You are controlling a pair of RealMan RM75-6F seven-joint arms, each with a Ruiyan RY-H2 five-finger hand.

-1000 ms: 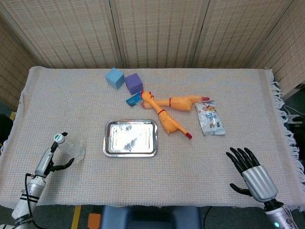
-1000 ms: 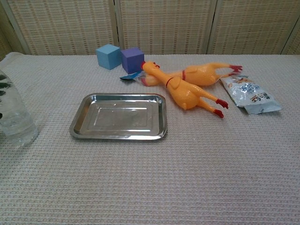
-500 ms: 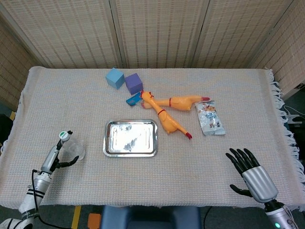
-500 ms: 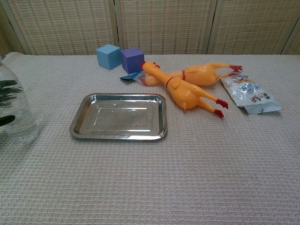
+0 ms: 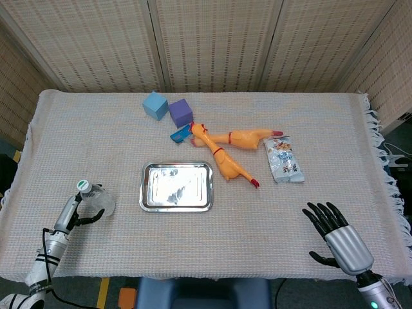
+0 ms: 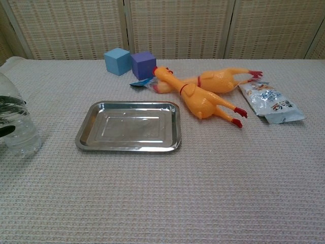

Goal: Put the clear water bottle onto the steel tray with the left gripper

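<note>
The clear water bottle (image 5: 96, 201) stands upright on the table (image 5: 270, 219) with the left hand (image 5: 76, 211) against it, dark fingers (image 5: 92, 218) curled round its lower body; whether they fully clamp it is hard to tell, since the chest view cuts the grip off at its edge. Before lifting, the hold should be firm and low on the bottle so it cannot tip. The steel tray (image 5: 147, 205) lies flat just beyond the fingers, toward the table's middle, so a short, level carry suffices. The right hand (image 5: 335, 232) rests far off, fingers spread, holding nothing.
</note>
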